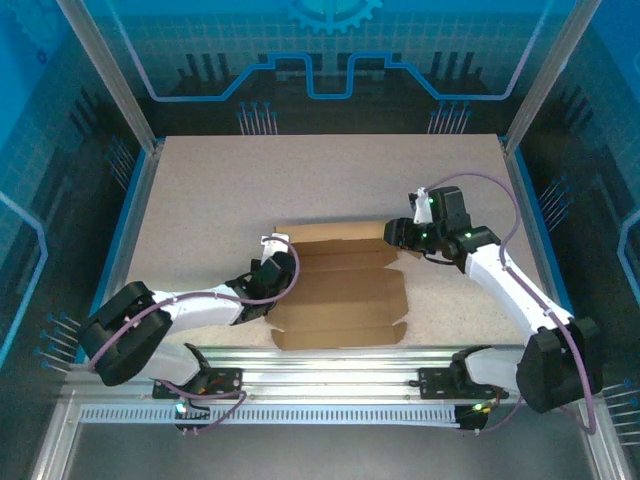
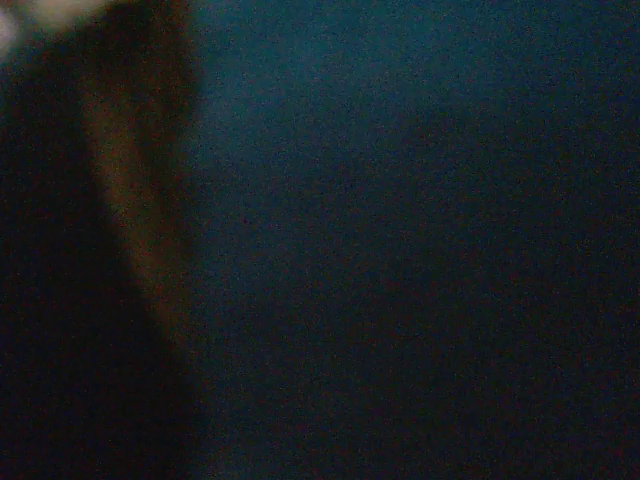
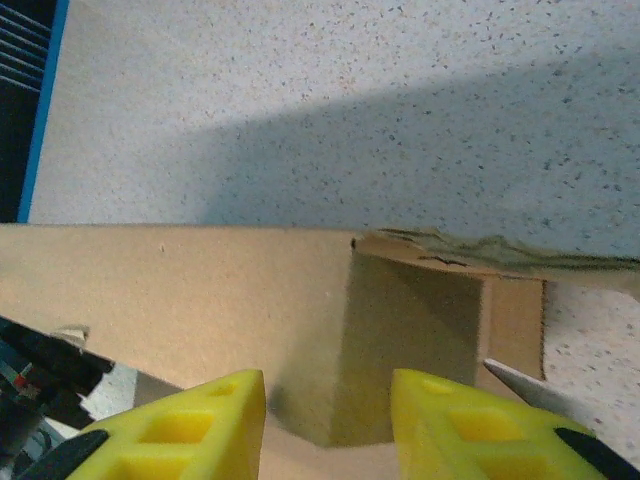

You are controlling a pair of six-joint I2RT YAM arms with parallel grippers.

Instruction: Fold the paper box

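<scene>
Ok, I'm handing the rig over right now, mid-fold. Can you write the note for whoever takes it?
Left claw: at the left edge of the paper box. Its wrist view is dark, so I cannot tell whether it is open or shut.
Right claw: open, at the box's far right corner, facing an upright panel.
Box: on the table, close to the arm bases, mostly spread open.
Done: the far right corner looks partly raised.
Left: probably raise the other walls, tuck the flaps and close it.
</scene>
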